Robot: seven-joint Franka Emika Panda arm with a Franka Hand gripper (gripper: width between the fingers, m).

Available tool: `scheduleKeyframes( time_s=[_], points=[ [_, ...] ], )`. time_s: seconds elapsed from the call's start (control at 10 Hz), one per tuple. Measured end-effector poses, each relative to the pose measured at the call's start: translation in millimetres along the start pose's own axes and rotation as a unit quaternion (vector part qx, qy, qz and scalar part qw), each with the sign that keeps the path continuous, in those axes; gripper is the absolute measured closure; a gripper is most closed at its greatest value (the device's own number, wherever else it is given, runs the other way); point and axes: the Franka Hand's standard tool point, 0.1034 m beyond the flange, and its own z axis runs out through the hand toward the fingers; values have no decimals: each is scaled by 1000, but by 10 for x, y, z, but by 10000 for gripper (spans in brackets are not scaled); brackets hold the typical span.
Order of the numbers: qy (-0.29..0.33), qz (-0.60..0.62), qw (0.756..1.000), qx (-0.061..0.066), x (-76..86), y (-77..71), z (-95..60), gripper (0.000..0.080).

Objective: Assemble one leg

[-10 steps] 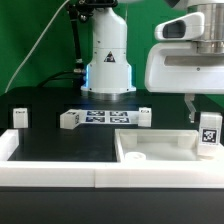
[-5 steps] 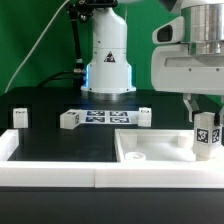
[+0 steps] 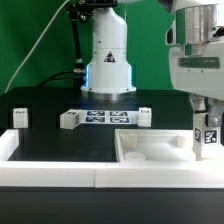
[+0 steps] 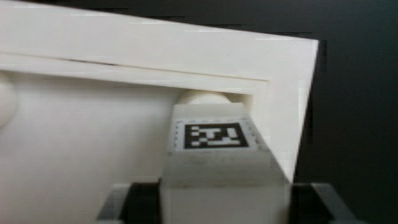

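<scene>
Now the gripper is clamped on the leg, holding it upright, in the corner of the white square panel at the exterior view's right. So the pick-up is done, by my reading. What's left is screwing the leg home in that corner, and neither view tells me whether its lower end is fully in yet. Three more tagged white pieces (spare legs, probably) sit untouched on the black surface, two of them flanking the marker board. The exterior view gives the height and the whole layout. The wrist view gives what that one hides: the leg squeezed between both fingers, tag facing the camera, its far end tucked right into the panel's raised corner.
</scene>
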Motion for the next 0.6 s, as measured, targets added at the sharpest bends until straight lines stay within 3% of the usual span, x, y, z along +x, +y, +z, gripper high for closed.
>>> scheduleKeyframes(
  time_s=[0.1, 0.2, 0.3, 0.6],
  points=[
    [0, 1, 1000, 0, -7, 1, 3, 507],
    [0, -26, 1000, 0, -7, 1, 3, 302],
    [-2, -72, 997, -5, -18, 5, 0, 194],
    [-4, -214, 977, -6, -72, 19, 19, 153]
  ],
)
